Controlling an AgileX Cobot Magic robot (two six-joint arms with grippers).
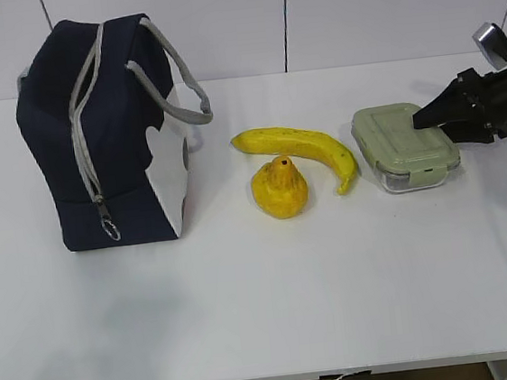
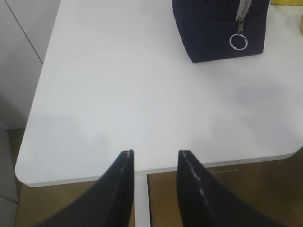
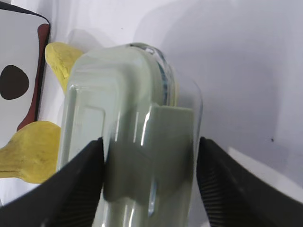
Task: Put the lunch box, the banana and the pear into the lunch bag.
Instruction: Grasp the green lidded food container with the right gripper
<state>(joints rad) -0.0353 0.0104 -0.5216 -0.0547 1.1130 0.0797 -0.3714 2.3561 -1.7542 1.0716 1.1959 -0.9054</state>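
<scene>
My left gripper [image 2: 154, 158] hangs over the bare near-left corner of the table [image 2: 118, 94], jaws apart with a plain gap between them, nothing held or touched. The lower front corner of the lunch bag [image 2: 208, 33], its ring pull [image 2: 238, 41] and slivers of the banana and pear sit at the upper right of the left wrist view.

Exterior view, left to right:
- Lunch bag [image 1: 102, 133] stands upright at upper left, zipper [image 1: 84, 126] running down its near end, grey handles [image 1: 178, 80] up. It looks unzipped along that end. No readable writing on it.
- Banana [image 1: 303, 147] lies centre frame, long axis from upper left to lower right, greenish tip toward the lower right, near the box.
- Pear [image 1: 279, 187] sits just below the banana, stem end up; touching or just apart, I cannot tell.
- Lunch box [image 1: 405, 147] lies flat at right of centre, lid up, long axis upper left to lower right. No label legible.
- My right gripper [image 1: 420, 121] reaches in from the right edge, tips at the box's right end.

Right wrist view: my right fingers [image 3: 78, 184] straddle the lunch box [image 3: 128, 142] end, one on each side of the lid clasp. The left finger looks to be against the box, while a sliver of gap shows at the right one. Not clamped that I can see.
</scene>
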